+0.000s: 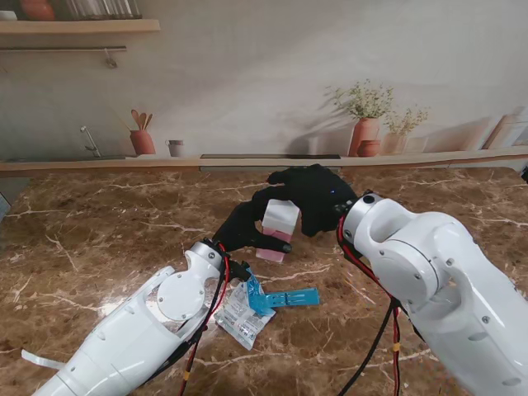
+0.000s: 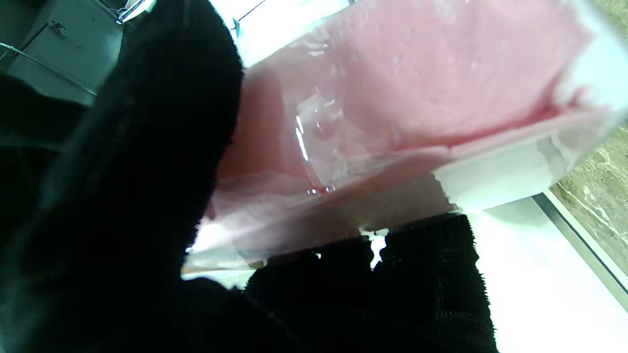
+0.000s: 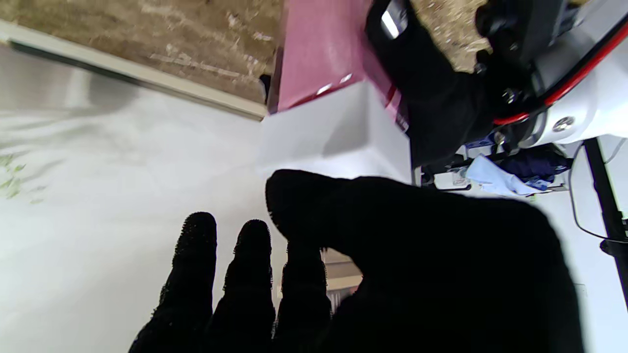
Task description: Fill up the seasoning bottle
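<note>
— What was the table (image 1: 99, 239) made of?
— Brown marble with pale veins, polished to a soft sheen.
— And the hands?
— The left hand (image 1: 247, 227) and the right hand (image 1: 318, 198) both wore black knitted cloth, matt and fuzzy. The arm shells were smooth, glossy white plastic.
— The seasoning bottle (image 1: 278, 231)?
— Clear glossy plastic over pink grains, with a matt white cap.
— The packet (image 1: 243, 313)?
— Shiny crinkled film, beside a smooth blue plastic clip (image 1: 285, 299).
</note>
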You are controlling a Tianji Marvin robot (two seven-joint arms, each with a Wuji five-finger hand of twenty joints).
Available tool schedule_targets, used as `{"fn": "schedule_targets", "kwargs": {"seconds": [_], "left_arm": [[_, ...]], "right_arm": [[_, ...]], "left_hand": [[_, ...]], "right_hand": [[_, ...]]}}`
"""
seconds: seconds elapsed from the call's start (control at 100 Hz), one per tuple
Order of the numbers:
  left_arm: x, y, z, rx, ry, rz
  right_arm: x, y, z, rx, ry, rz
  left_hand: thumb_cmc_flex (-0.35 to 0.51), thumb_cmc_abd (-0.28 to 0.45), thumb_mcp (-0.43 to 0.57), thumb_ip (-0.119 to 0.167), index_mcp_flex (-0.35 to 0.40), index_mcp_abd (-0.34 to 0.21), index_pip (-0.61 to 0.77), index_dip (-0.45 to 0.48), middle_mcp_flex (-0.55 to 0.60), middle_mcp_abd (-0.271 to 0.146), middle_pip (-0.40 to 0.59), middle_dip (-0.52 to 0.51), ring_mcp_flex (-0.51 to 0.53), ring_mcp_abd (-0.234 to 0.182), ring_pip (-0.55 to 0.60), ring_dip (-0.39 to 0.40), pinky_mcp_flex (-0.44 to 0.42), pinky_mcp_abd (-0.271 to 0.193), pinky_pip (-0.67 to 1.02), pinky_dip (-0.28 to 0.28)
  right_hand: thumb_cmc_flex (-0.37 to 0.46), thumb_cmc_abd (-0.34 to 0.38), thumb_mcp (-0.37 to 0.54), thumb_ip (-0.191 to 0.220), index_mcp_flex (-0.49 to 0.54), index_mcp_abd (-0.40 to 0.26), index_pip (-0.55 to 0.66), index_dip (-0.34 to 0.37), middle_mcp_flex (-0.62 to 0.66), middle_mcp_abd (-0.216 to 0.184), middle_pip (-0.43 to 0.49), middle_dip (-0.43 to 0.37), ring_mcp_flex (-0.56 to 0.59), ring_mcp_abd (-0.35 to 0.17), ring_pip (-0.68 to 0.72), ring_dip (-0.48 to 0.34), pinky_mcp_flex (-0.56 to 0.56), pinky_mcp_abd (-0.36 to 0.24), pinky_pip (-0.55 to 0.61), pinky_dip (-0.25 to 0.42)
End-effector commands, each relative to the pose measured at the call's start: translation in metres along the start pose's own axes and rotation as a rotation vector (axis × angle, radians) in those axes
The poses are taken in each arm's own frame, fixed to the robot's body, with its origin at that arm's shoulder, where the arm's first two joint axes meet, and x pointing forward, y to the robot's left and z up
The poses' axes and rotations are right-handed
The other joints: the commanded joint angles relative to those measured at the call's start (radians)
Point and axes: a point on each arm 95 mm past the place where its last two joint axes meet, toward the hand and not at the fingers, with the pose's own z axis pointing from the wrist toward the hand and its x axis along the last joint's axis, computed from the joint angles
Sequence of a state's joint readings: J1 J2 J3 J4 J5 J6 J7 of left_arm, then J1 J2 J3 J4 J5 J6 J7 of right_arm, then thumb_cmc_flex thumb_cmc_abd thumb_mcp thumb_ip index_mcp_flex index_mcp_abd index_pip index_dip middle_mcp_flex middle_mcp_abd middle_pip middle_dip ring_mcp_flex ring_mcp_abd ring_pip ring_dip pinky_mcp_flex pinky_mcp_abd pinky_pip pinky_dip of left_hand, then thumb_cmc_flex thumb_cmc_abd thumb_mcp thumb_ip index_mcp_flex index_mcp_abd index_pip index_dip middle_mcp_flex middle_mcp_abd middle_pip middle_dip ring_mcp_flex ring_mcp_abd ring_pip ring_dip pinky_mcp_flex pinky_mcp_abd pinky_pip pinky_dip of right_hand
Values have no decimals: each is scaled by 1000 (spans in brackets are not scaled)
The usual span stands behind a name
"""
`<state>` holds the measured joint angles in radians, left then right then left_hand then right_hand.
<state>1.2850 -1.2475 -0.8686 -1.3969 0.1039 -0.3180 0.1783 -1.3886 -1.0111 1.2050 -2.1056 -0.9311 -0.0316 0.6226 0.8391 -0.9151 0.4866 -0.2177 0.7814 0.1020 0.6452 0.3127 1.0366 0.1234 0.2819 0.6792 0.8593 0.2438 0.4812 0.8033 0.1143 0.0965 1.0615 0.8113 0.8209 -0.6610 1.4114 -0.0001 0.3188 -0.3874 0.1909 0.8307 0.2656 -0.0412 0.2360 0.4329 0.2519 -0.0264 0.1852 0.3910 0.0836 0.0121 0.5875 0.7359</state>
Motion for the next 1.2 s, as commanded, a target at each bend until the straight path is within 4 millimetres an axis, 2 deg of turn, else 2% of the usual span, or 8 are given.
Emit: {"fn": "schedule_targets", "kwargs": {"seconds": [0.0, 0.25, 0.5, 0.63, 0.77, 0.92, 1.05, 1.19], "left_arm": [[4, -1, 1, 4, 15, 1], [5, -2, 0, 5, 20, 2], [5, -2, -2, 11, 19, 1], [6, -2, -2, 11, 21, 1], [6, -3, -2, 13, 24, 0], [7, -4, -2, 12, 26, 2], [7, -4, -2, 13, 25, 3], [6, -4, -2, 8, 22, 3]], "right_arm": [[-6, -8, 4, 50, 4, 13], [-9, -14, 14, 47, -8, -14], [-9, -14, 16, 31, -16, -4], [-7, -15, 19, 2, -56, -10], [-4, -18, 21, -42, -160, -80], [2, -19, 21, -29, -220, -178], [5, -19, 14, -48, -220, -144], [3, -12, 1, -95, -205, -70]], "left_hand": [[201, 456, 340, 3, 176, -209, 170, 57, 77, -74, 70, 25, 65, -39, 102, 35, -5, -75, 7, 24], [201, 457, 337, 3, 175, -210, 170, 57, 76, -76, 70, 25, 64, -40, 102, 35, -6, -73, 6, 23], [202, 455, 338, 3, 178, -210, 172, 58, 78, -74, 71, 24, 65, -38, 103, 36, -7, -75, 6, 23], [202, 455, 339, 3, 179, -208, 172, 58, 79, -73, 72, 24, 65, -37, 102, 36, -7, -76, 5, 23], [201, 455, 340, 3, 178, -210, 171, 57, 79, -75, 71, 24, 65, -37, 102, 35, -6, -75, 6, 23], [201, 454, 341, 3, 179, -207, 171, 57, 79, -72, 71, 24, 65, -38, 102, 35, -7, -75, 6, 23], [201, 455, 341, 3, 178, -206, 170, 57, 78, -70, 71, 24, 65, -37, 102, 36, -7, -75, 6, 23], [201, 455, 340, 3, 178, -207, 169, 57, 78, -72, 71, 25, 65, -37, 102, 35, -7, -75, 6, 23]], "right_hand": [[44, 14, 66, -47, -13, -24, 7, 19, -28, 2, 20, 9, -37, -12, 9, -19, -7, -18, -7, 15], [5, 42, -35, -102, 43, -16, 36, 40, 22, -20, 71, 16, 0, -18, 61, -11, 20, -19, 32, 21], [-394, 122, -298, -111, 127, 72, 123, 89, 110, -44, 142, 111, 55, -32, 130, 25, 34, -18, 53, 9], [-578, 163, -456, -110, 232, 220, 177, 98, 299, -63, 174, 187, 143, -33, 185, 71, 56, -3, 81, 7], [-709, 263, -727, -69, 410, 238, 282, 102, 602, -87, 261, 299, 408, -19, 276, 166, 190, 39, 213, 64], [-1031, 406, -662, -11, 599, 241, 340, -10, 824, -57, 229, 259, 649, 9, 303, 194, 374, 62, 375, 42], [-1127, 526, -689, 15, 529, 286, 247, -129, 778, -24, 121, 171, 605, 28, 212, 150, 327, 61, 349, -12], [-1066, 515, -702, 20, 184, 290, 39, -236, 505, -17, -24, 66, 425, 41, 66, 88, 224, 70, 243, -34]]}}
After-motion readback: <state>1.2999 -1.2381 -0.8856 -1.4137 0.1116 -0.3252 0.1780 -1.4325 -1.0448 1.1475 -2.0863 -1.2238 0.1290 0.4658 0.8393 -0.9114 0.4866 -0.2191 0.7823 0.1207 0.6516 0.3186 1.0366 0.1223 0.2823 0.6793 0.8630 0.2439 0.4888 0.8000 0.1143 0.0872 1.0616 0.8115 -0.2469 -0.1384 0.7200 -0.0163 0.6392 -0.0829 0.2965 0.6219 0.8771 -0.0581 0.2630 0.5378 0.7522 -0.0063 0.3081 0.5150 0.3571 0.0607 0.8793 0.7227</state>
